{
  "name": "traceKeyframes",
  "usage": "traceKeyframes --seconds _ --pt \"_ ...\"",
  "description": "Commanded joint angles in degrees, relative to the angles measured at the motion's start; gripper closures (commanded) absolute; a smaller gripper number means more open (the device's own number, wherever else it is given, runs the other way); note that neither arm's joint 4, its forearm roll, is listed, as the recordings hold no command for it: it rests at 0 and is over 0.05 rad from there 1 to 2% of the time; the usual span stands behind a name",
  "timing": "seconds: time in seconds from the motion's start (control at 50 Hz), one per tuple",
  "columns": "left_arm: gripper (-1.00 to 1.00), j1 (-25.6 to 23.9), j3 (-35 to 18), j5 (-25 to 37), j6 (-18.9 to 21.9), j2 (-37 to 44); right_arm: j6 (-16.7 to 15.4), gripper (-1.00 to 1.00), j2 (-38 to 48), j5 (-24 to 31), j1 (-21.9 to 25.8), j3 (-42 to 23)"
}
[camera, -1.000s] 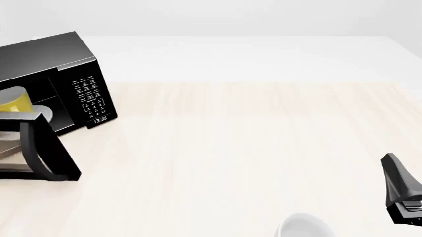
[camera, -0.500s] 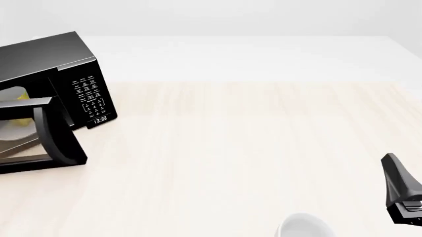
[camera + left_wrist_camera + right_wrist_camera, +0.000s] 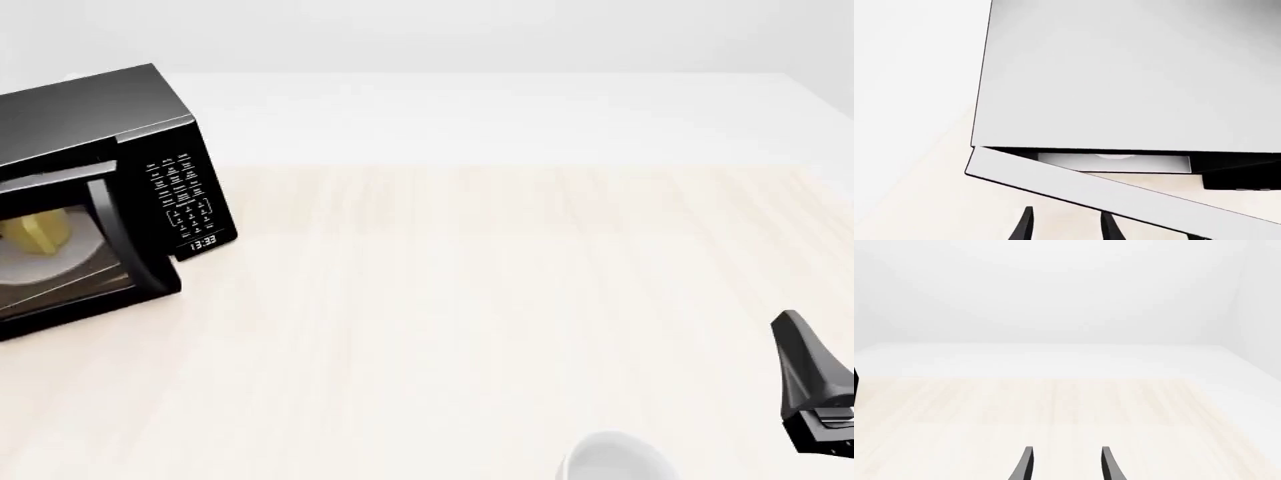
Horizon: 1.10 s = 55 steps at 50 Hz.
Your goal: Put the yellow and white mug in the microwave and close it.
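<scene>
1. There, at the far left of the pale wooden table (image 3: pixel 507 300), stood the large black boxy microwave (image 3: pixel 94 120), its white-marked keypad panel (image 3: pixel 180 190) and digital clock display (image 3: pixel 203 243) facing the front camera.
2. The microwave's door (image 3: pixel 80 250) hung nearly shut but not latched, its free edge standing a little out from the keypad side; the left wrist view showed the same narrow gap between the door (image 3: pixel 1121 192) and the body.
3. The small yellow and white mug (image 3: pixel 38 232) sat inside the microwave on the white round turntable plate (image 3: pixel 54 268), seen through the door's window in the front view.
4. In the left wrist view a strip of the turntable plate (image 3: pixel 1114 161) showed through the gap; the mug could not be made out there.
5. The left gripper (image 3: pixel 1065 227) hovered just beside the door's outer face, its two dark fingertips apart with nothing between them; whether they touched the door could not be told. It was out of the front view.
6. The right gripper (image 3: pixel 1065 465) stood well away at the table's near right, fingers spread and empty, pointing across bare tabletop.
7. A plain white-grey cup (image 3: pixel 614 458) rested at the near edge of the table, close to the right arm (image 3: pixel 814 385) and well apart from the microwave.
8. Nothing lay between the door and the microwave's frame.
</scene>
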Motion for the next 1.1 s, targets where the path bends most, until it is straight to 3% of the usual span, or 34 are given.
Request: traceKeyframes --seconds 0.02,0.52,0.68,0.84,1.1 --pt "-1.0 -1.86 -2.38 -0.73 -1.31 0.66 0.03 -1.0 -0.08 0.03 -0.08 0.05" --pt "-1.0 -2.46 -7.03 -0.78 -1.84 4.54 0.03 -1.0 -0.08 0.03 -0.08 0.05" --pt "-1.0 -0.83 -7.83 -0.99 -1.62 6.15 0.03 -1.0 -0.08 0.03 -0.08 0.05" --pt "-1.0 2.39 -8.17 -1.21 -3.89 5.7 0.03 -1.0 -0.08 0.03 -0.08 0.05" --pt "-1.0 -2.24 -5.68 -0.95 -4.05 2.84 0.03 -1.0 -0.08 0.03 -0.08 0.05"
